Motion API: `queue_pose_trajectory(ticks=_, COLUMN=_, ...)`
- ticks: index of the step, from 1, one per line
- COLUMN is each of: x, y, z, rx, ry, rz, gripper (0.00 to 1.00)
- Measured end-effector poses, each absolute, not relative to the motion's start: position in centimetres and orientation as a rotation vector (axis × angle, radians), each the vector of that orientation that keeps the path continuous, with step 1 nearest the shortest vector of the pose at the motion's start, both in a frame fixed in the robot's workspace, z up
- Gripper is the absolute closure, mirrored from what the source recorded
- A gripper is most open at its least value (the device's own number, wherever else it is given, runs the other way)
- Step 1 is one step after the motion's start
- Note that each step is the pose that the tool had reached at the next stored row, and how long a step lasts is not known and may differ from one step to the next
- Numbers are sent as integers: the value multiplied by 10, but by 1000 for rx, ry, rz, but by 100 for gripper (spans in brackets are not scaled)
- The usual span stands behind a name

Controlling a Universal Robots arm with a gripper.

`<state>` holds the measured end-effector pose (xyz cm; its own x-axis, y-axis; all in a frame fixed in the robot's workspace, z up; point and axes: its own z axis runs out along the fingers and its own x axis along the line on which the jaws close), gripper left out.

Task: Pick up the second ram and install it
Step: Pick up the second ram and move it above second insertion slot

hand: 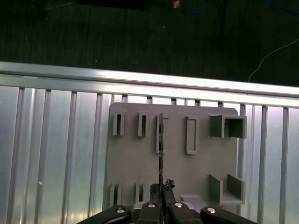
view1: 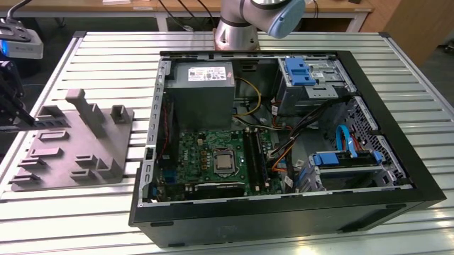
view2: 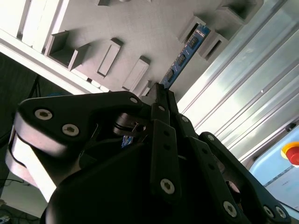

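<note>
Clenching the gripper (view2: 160,91) on the middle of the memory stick (view2: 184,53): thin, flat, dark blue-green, lined with black chips. Held it edge-on along the gray holder (hand: 133,163), at nine o'clock from the computer case (view1: 284,226) in the exterior view.

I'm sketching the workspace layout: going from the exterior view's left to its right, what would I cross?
Grey slotted tray → green motherboard → blue drive bracket, the last two inside the open computer case. In the first wrist view, the pincer is shut on the second ram at that tray.
</note>
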<state>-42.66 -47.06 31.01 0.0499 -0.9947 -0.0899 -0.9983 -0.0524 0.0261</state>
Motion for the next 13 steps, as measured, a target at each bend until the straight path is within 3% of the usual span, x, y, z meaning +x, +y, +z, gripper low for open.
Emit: queue_pose_trajectory(ticks=13, x=-427, y=-471, z=317, rx=-2242, ry=2130, rz=133, gripper=87)
